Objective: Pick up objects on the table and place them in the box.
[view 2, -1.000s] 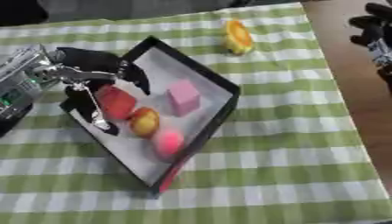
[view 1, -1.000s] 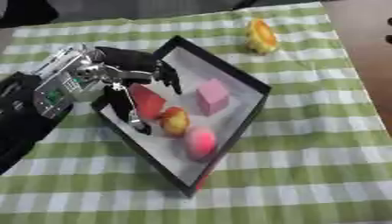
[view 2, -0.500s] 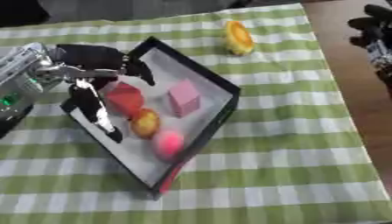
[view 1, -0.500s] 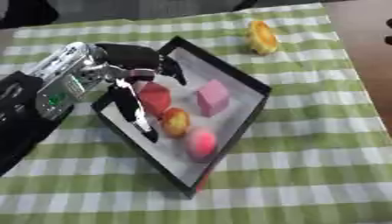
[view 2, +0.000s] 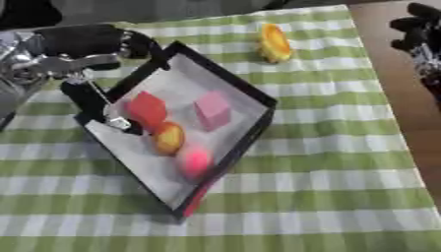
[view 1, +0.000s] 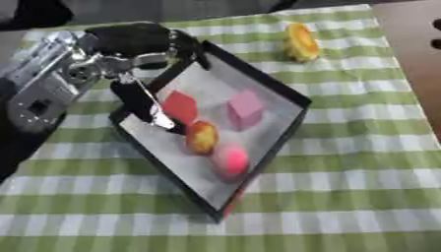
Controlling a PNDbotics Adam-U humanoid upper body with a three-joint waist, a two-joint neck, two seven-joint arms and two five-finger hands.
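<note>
A black box point(view 1: 289, 96) with a white floor lies tilted on the green checked cloth. Inside it are a red block point(view 1: 180, 105), a pink cube point(view 1: 244, 108), an orange-yellow fruit point(view 1: 202, 136) and a pink ball point(view 1: 230, 159). My left hand point(view 1: 129, 40) hovers over the box's far left corner, open and holding nothing, its thumb point(view 1: 144, 101) reaching down beside the red block. An orange-yellow object point(view 1: 299, 42) lies on the cloth beyond the box, to the right. My right hand point(view 2: 417, 33) hovers over the bare table to the right of the cloth, fingers relaxed.
The brown table top point(view 2: 392, 78) shows past the cloth's right edge. Open cloth point(view 1: 344, 197) stretches to the right of the box and in front of it.
My left hand has drawn back up, away from the red block, which stays on the box floor. The other objects have not moved.
</note>
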